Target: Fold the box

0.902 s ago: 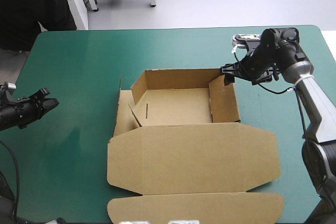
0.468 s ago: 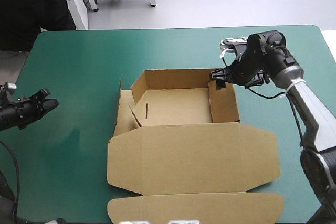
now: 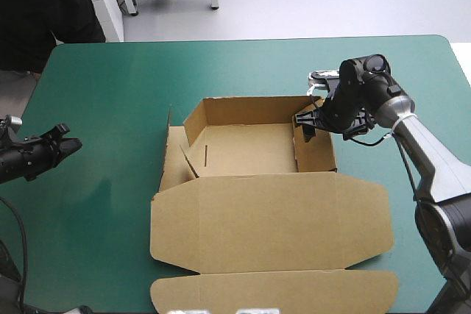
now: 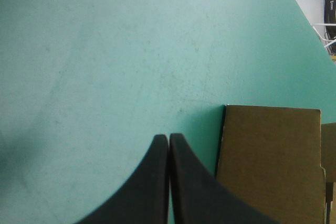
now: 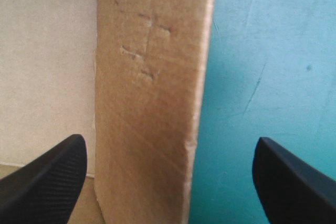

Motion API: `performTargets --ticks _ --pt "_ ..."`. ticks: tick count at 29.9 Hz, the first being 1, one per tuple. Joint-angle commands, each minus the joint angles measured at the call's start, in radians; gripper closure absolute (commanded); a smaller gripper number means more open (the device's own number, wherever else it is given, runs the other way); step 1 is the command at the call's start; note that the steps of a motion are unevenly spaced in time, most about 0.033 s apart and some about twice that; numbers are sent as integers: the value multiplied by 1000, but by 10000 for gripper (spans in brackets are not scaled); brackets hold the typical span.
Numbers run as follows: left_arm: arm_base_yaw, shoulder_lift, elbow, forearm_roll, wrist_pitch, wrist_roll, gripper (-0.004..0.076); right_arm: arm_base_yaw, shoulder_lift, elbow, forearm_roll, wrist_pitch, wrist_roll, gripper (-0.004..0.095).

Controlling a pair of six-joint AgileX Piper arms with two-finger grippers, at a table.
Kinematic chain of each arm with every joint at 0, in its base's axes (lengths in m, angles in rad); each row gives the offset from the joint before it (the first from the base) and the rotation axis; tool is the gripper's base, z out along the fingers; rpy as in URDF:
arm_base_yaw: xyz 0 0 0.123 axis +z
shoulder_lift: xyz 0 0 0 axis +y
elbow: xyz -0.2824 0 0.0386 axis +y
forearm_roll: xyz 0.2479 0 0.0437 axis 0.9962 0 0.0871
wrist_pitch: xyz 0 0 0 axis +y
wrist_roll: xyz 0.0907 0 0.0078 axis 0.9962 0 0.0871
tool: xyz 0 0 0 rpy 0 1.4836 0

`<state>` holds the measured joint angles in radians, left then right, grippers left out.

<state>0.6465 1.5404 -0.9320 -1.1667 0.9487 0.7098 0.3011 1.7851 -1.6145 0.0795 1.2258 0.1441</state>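
Working hand: the right gripper [image 3: 307,121] is spread wide and pinches nothing. It sits at the far right corner of the box [image 3: 243,148], at about 2 o'clock from the table's middle.
Idle hand: the left gripper [image 3: 68,143] has its fingers pressed together into one point and is empty. It is low at the table's 9 o'clock edge, well apart from the box.
Where the box is: in the middle of the teal-green cover [image 3: 110,86], standing as an open tray. Its far wall and right wall [image 3: 318,148] are up. The lid [image 3: 268,211] lies flat toward 6 o'clock, and the left flap [image 3: 174,161] leans outward at the tray's 9 o'clock side.
Deciding relation: the right wall runs from 12 to 6 o'clock and passes between the right gripper's fingers, one finger inside the tray and one outside. I judge that the coming move turns on this straddle.
Nearer arm: the right, by far.
Right wrist view only: board fills the gap between the fingers, with neither finger touching it. The tray's pale inside lies on one side and the cover on the other.
High view only: the lid.
Left wrist view only: the seam of the shut fingers, with a brown corner ahead and to one side.
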Motion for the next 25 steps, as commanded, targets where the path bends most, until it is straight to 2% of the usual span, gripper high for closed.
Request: performTargets --ticks 1,8,10,12,14,15,17,18,25 --pt "1 -37 -23 -60 19 -2 734 0 -2 -22 11 -18 -7 113" --pt "1 -37 -23 -60 20 -2 734 0 52 -22 11 28 -11 120" --pt "1 -37 -23 -60 20 -2 734 0 52 -22 11 28 -11 176" --pt "1 -37 -23 -60 20 -2 734 0 44 -22 11 28 -11 302" --pt "1 -37 -23 -60 20 -2 734 0 39 -22 11 28 -11 489" --pt "1 -37 -23 -60 20 -2 734 0 33 -22 11 28 -11 645" --pt "1 -37 -23 -60 20 0 734 0 28 -22 7 28 -13 869" --pt "1 -37 -23 -60 20 5 734 0 26 -22 2 28 -9 920" --pt "1 -37 -23 -56 20 32 734 0 3 -22 14 28 -56 909"
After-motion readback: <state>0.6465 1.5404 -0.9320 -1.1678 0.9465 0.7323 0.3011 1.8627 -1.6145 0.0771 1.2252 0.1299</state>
